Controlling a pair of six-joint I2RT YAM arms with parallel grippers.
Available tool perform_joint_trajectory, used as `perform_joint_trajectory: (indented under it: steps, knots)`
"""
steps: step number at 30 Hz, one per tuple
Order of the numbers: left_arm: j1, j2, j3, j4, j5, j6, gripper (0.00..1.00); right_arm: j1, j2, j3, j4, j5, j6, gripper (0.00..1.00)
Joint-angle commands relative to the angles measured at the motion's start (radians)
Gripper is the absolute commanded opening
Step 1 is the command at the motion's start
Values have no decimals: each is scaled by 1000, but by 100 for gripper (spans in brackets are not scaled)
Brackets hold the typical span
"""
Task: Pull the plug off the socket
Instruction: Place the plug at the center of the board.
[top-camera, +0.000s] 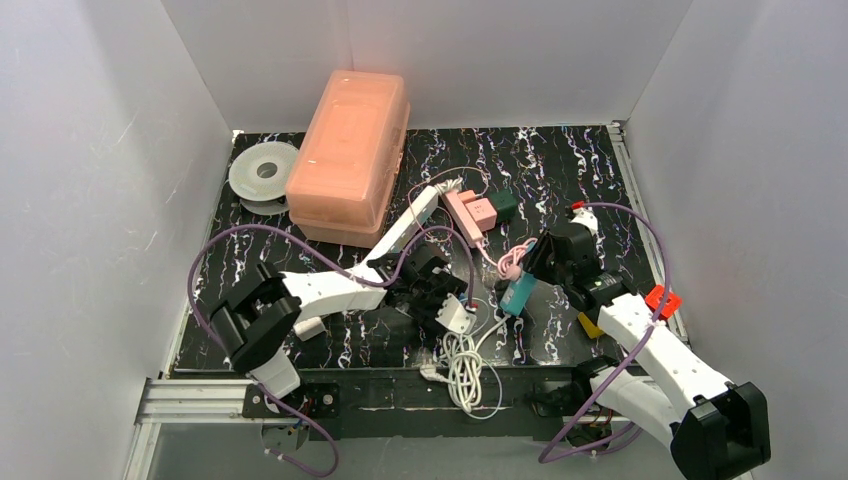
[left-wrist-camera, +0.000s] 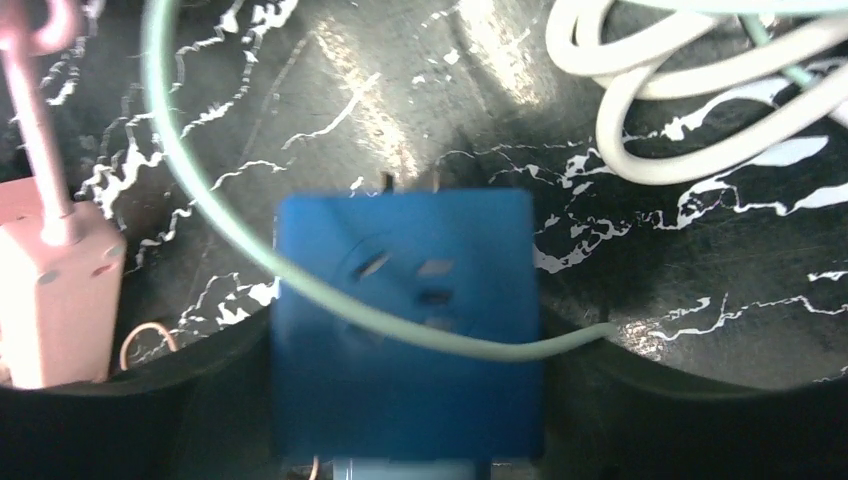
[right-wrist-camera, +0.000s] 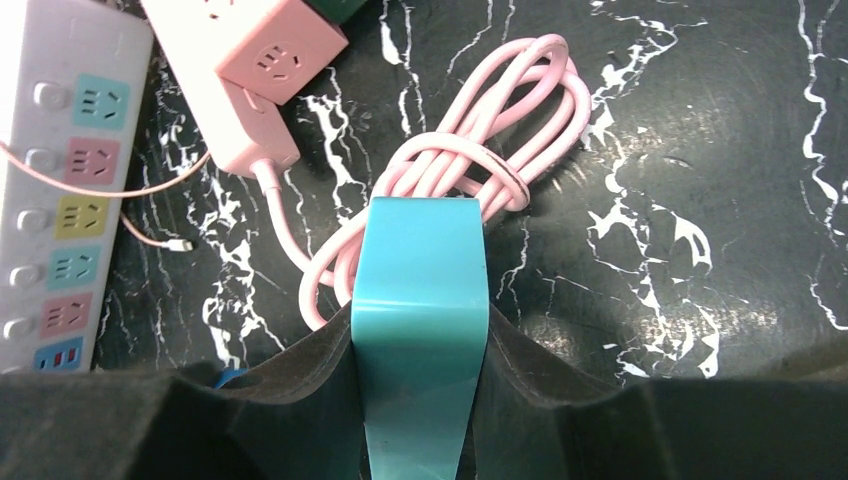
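Both grippers clamped on plastic blocks.
Top: left gripper (top-camera: 450, 305) and right gripper (top-camera: 521, 288) mid-frame on black marbled mat (top-camera: 560, 160). Left wrist — matte blue square socket block (left-wrist-camera: 405, 330), slots bare, pinched bottom centre. Right wrist — glossy teal plastic block (right-wrist-camera: 425, 290) pinched; looped pink cable (right-wrist-camera: 450, 160) behind.

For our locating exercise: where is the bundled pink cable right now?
In the top view, the pink cable lies right of centre, just beyond the teal block gripped by the right hand, with a pink power strip left of it.

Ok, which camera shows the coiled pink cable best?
Right wrist: most of the pink cable coil lies sharp beyond the teal block. Top external shows it tiny, mid-table; left wrist catches only one pink strand.
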Motion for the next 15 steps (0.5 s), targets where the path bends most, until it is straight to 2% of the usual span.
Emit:
perform_joint_trajectory:
  steps: [1, 3, 4, 5, 8, 15]
  knots:
    - [0, 20, 41, -64, 2, 2, 79, 0, -41, 13, 123, -99, -18, 1]
    - [0, 11, 33, -46, 4, 25, 83, -1, -41, 11, 128, -102, -19, 1]
    - [0, 7, 39, -51, 2, 39, 96, -1, -41, 11, 131, -103, -20, 1]
    - [0, 4, 51, -63, -6, 50, 98, -1, -39, 10, 135, -103, -21, 1]
    - [4, -22, 76, -82, -21, 58, 98, -3, -31, 12, 142, -108, -27, 1]
    - [15, -134, 193, -248, 3, 30, 98, -4, -32, 9, 146, -112, -33, 1]
